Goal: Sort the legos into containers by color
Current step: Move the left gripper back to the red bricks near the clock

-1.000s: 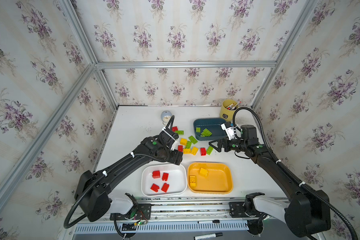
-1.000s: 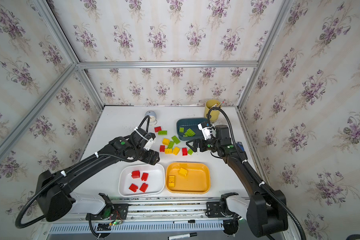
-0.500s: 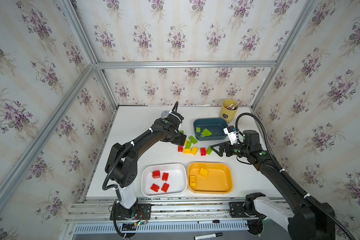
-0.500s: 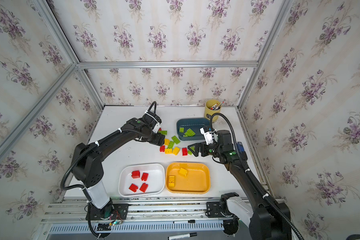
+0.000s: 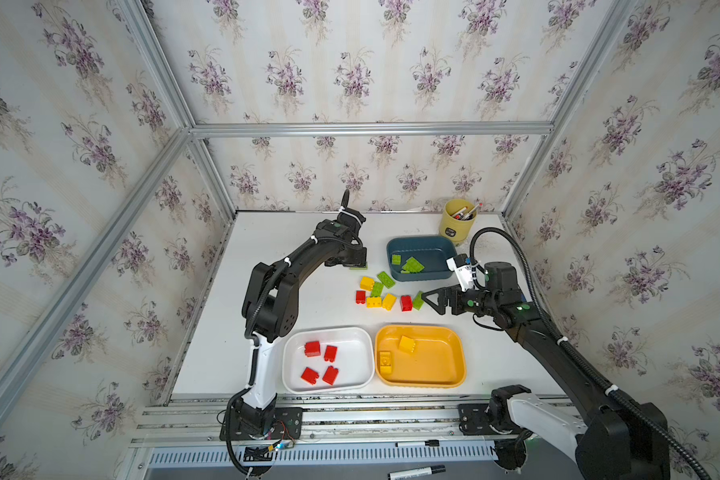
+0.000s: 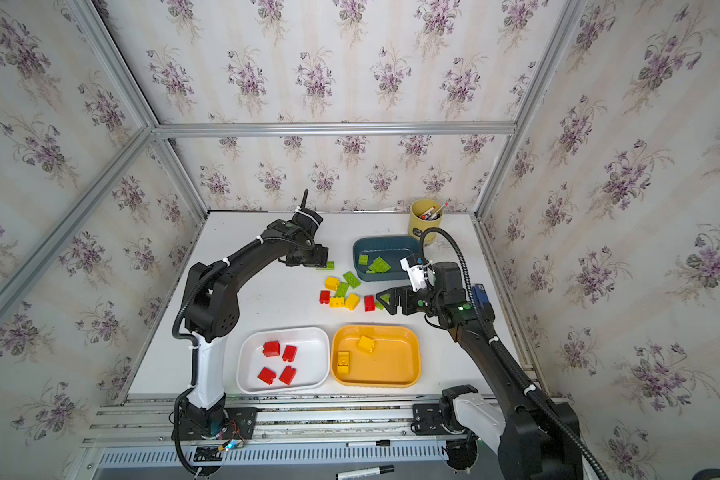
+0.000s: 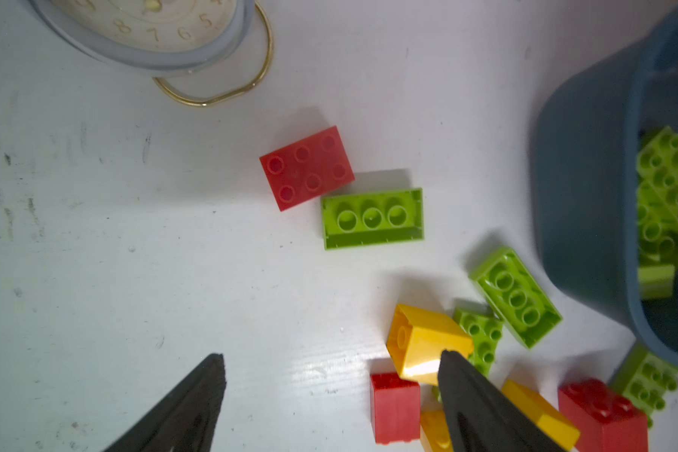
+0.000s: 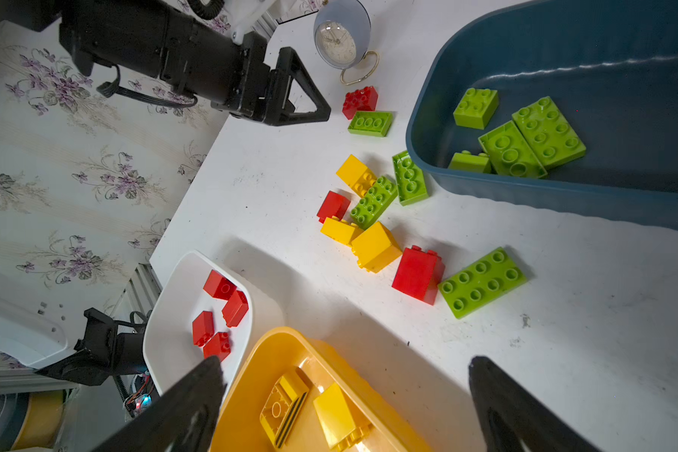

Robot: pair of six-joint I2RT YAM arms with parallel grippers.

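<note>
Loose red, yellow and green legos (image 5: 381, 291) lie mid-table. My left gripper (image 5: 355, 262) hangs open at the back of the pile. In the left wrist view it (image 7: 331, 358) is empty, with a flat red brick (image 7: 307, 168) and an upturned green brick (image 7: 372, 218) beyond its tips. My right gripper (image 5: 429, 297) stands open and empty beside a green brick (image 8: 482, 281) and a red one (image 8: 417, 274). The white tray (image 5: 356, 345) holds several red bricks, the orange-yellow tray (image 5: 437, 365) two yellow ones, and the teal tray (image 5: 429, 249) several green ones.
A yellow pen cup (image 5: 458, 220) stands at the back right behind the teal tray. A small round clock (image 8: 339, 39) with a wire stand sits at the back near the left gripper. Papered walls close in three sides. Markers (image 5: 416, 471) lie below the front rail.
My left arm has swung away from the white tray to the back of the pile, near the clock. The right gripper has barely moved and stays open.
</note>
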